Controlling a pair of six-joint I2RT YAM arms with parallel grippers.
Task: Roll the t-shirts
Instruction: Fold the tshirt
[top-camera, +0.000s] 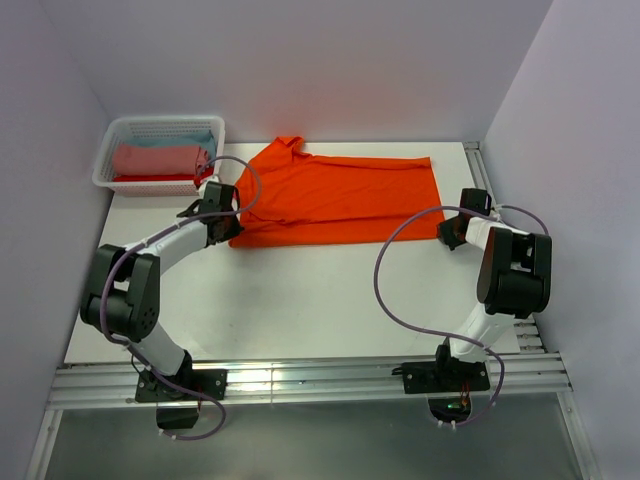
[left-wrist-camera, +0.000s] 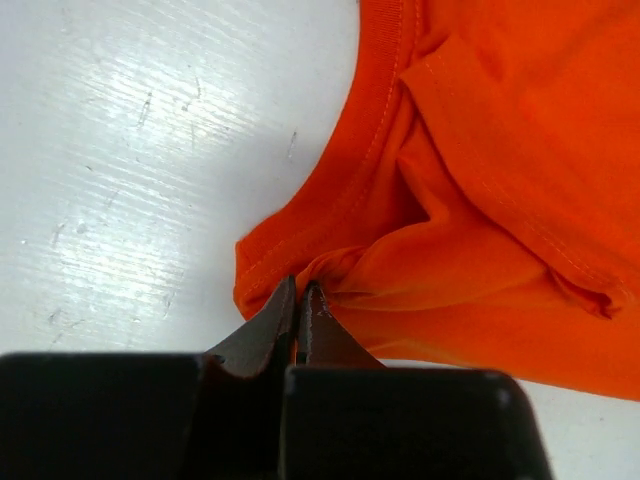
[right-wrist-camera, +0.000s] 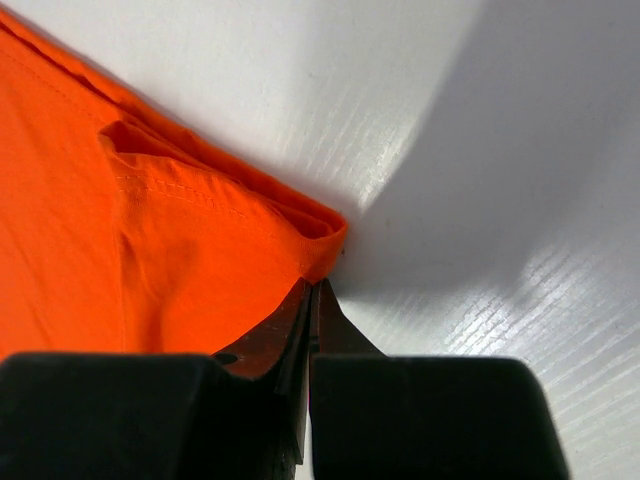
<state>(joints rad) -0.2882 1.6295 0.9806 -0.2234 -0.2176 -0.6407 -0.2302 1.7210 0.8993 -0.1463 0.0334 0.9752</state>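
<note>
The bright orange t-shirt (top-camera: 340, 195) lies flat and folded lengthwise at the back of the white table, collar end to the left. My left gripper (top-camera: 232, 235) is at its near left corner. In the left wrist view that gripper (left-wrist-camera: 302, 288) is shut on a bunched pinch of the orange t-shirt (left-wrist-camera: 500, 200) by the collar. My right gripper (top-camera: 443, 232) is at the near right corner. In the right wrist view it (right-wrist-camera: 314, 285) is shut on the tip of the folded orange t-shirt (right-wrist-camera: 120, 260).
A white lattice basket (top-camera: 160, 122) stands at the back left, close to the left arm. It holds a salmon-pink roll (top-camera: 155, 160), light blue cloth (top-camera: 195, 140) and a red strip (top-camera: 150, 179). Grey walls close in on three sides. A metal rail (top-camera: 300, 380) runs along the near edge.
</note>
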